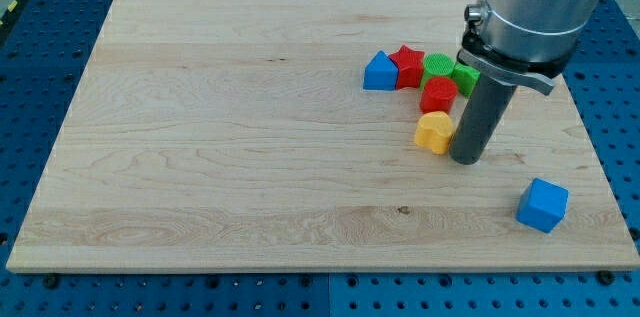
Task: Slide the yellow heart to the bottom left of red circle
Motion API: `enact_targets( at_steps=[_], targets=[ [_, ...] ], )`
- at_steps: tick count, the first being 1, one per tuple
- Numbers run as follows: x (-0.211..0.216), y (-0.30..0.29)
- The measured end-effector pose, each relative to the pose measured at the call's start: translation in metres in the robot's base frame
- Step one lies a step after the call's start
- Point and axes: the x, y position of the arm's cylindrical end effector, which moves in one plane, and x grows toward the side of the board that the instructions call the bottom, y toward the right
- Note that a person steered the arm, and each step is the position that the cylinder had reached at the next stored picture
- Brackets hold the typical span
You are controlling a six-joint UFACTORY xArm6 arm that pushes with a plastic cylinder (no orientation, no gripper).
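My tip [465,158] sits bare just right of the yellow heart [434,132], which lies directly below the red circle [438,94].

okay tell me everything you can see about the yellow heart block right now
The yellow heart is a small, chunky block of matte yellow, plastic-looking, lying flat on the wooden board right of centre. Its lobes are hard to make out at this angle. The red circle sits just above it, touching or nearly so. My tip stands close against its right side; contact cannot be confirmed.
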Motion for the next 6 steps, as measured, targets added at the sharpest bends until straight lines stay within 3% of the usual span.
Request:
enact_targets(
  at_steps=[1, 3, 6],
  targets=[
    [0.001, -0.003],
    [0.043, -0.031],
    [-0.005, -0.032]
  ],
)
